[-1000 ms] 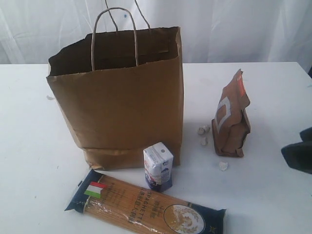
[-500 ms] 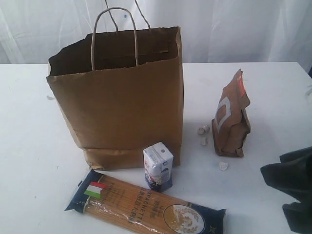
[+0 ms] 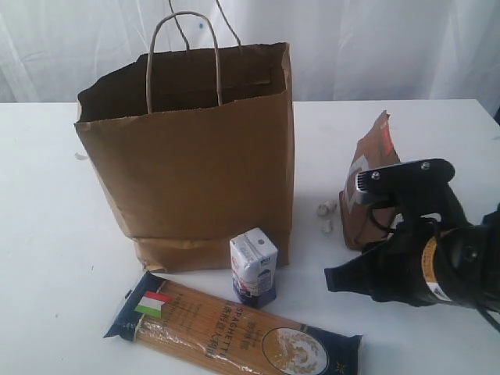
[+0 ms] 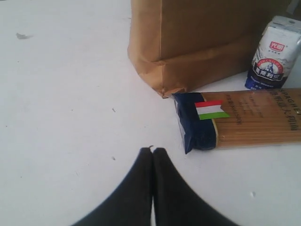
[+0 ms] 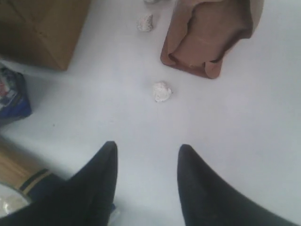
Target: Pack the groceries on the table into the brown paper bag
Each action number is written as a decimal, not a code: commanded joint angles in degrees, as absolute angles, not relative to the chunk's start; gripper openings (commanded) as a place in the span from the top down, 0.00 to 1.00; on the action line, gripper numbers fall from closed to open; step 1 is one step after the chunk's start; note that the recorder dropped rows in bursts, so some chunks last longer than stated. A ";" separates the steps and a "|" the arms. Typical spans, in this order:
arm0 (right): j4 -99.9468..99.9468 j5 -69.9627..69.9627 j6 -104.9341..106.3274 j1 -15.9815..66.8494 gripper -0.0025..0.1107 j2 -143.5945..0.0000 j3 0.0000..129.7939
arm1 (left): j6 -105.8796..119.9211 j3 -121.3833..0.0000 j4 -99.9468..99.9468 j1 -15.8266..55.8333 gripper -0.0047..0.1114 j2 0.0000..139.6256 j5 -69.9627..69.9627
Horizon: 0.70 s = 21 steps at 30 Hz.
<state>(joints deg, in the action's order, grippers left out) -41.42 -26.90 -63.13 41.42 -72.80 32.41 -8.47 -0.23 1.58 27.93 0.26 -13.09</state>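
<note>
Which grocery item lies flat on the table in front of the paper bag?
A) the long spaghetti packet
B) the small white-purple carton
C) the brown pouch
A: the long spaghetti packet lies flat on the table in front of the brown paper bag, while the small carton and the brown pouch both stand upright.

Bright, even light — soft shadows, slight blur.

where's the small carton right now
In the exterior view the carton stands near the middle, at the bag's front right corner, just behind the spaghetti packet.
</note>
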 commanded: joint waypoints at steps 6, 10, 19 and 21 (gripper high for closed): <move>-44.92 -15.75 -67.42 32.24 0.63 -86.56 34.86 | -9.01 0.00 1.85 27.37 0.96 0.00 -13.26; -44.99 -14.32 -67.06 30.61 0.63 -90.05 36.93 | -9.01 0.00 1.85 27.37 0.96 0.00 -13.26; -46.76 -14.20 -67.70 30.25 0.63 -97.27 41.36 | -9.01 0.00 1.85 27.31 0.96 0.00 -13.15; -46.76 -14.47 -67.70 30.25 0.63 -98.57 42.06 | -9.01 0.00 1.85 27.31 0.96 0.00 -13.00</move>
